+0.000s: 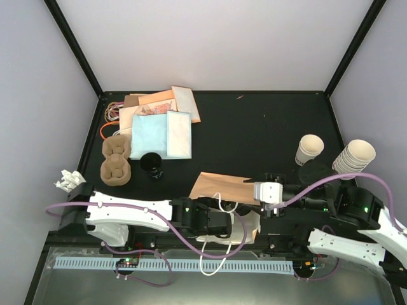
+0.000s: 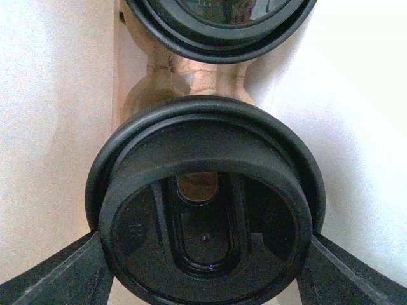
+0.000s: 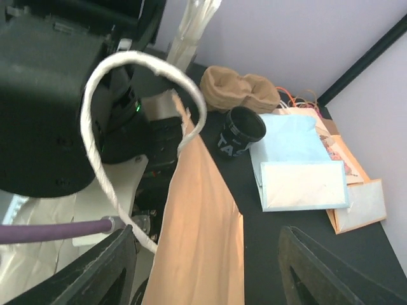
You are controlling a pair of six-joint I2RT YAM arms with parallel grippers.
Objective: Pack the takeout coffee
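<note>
A black table point(image 1: 254, 127) enclosed by pale walls carries the clutter. At its far left lies a heap of flat paper bags point(image 1: 162, 121), with an empty pulp cup carrier point(image 1: 116, 162) and an open black cup point(image 1: 151, 165) beside it. At the right stand a lone cream cup point(image 1: 310, 149), a stack of cream cups point(image 1: 354, 157) and a loose black lid point(image 1: 315, 171).

At the near edge, between the two arms, a white bag point(image 1: 248, 230) stands with its mouth open. The brown paper just behind is its own back wall.

The left arm reaches down into the white bag. Its wrist camera shows the takeout coffee point(image 2: 203, 216) from above, only its black lid showing, seated in a brown pulp carrier point(image 2: 191, 79) between the bag's white walls. The left fingers point(image 2: 57, 276) are spread wide, one on each side of the lid and meeting its rim. I cannot tell whether they press on the cup. A second black lid point(image 2: 219, 25) sits just beyond in the same carrier.

The right fingers point(image 3: 95, 273) stand wide apart, gripping nothing. The brown back wall's upright edge rises between them, with a white cord loop point(image 3: 95, 82) hanging on their left.
</note>
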